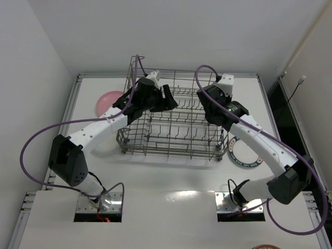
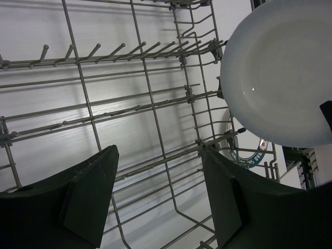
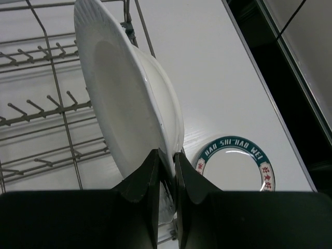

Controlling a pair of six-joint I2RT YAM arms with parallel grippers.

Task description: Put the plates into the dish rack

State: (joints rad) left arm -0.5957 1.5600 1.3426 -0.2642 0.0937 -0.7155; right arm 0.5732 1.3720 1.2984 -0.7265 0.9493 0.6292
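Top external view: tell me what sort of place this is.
Probably a robot test bench, not a kitchen: a white table boxed in by plain white walls, left arm and right arm bolted to it, a wire dish rack standing on it.

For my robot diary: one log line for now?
right gripper: shut on white plate at rack | left gripper: open | pink plate: table

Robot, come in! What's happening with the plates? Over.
Right fingers shut on white plate over rack. Left fingers open, empty. Pink plate, teal-rimmed plate on table. Nothing in the way.
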